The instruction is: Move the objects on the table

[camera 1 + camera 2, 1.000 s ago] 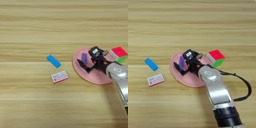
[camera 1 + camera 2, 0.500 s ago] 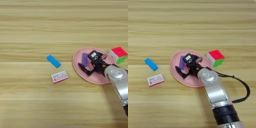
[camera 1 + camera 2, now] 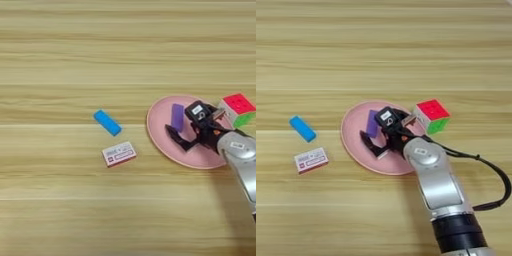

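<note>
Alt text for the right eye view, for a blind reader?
The robot's open gripper hovers over a pink plate where a purple bar lies. A blue bar and printed box lie left; a puzzle cube right.

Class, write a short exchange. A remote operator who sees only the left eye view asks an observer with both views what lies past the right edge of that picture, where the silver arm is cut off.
Operator: My view cuts the silver forearm off at the right edge. Where does it enter?
Observer: In the right eye view it runs down to a black cuff at the bottom edge.
Operator: Is there anything beside the arm that I can't see?
Observer: Yes, a black cable loops out on its right side, above the table.
</note>
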